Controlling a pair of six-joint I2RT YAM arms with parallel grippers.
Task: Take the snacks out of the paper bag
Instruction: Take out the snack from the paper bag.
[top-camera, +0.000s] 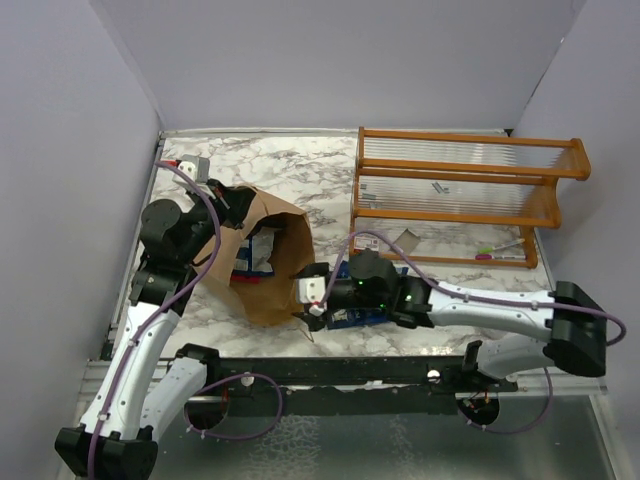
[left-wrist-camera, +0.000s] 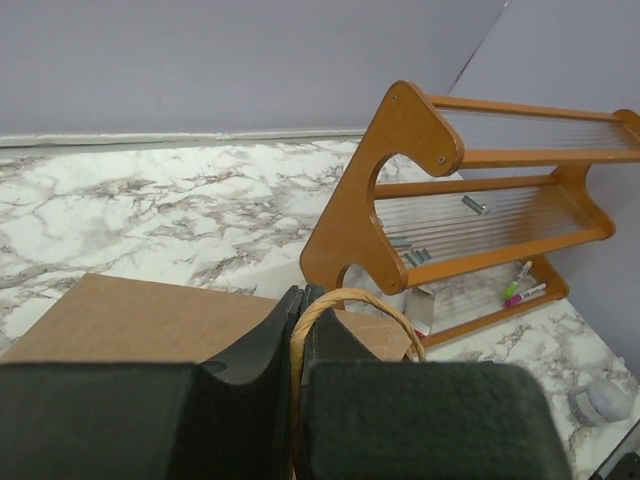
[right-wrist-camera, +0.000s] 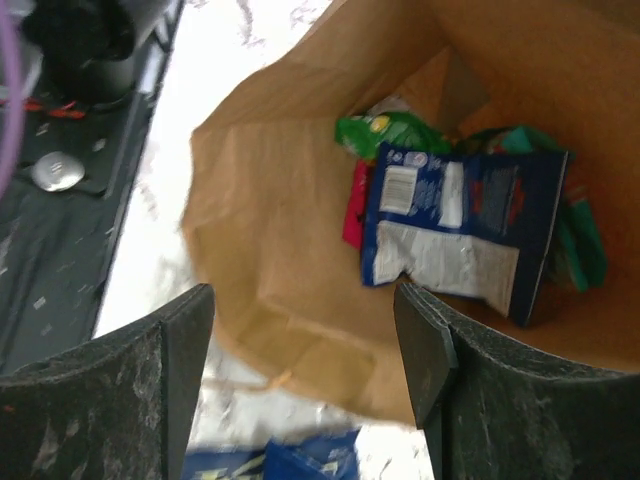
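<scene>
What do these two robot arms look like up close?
Both the left arm and right arm have white tubular links, bulky black joints and a loose purple cable. Small green lights glow near the right wrist. The left end effector and right end effector have blocky matte-black fingers.

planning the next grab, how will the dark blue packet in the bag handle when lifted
The dark blue packet looks creased and bent, so it is probably floppy and would sag from a pinched edge. Its shiny face may be slippery. It seems flat and light, though it lies over the green packet and might drag it.
</scene>
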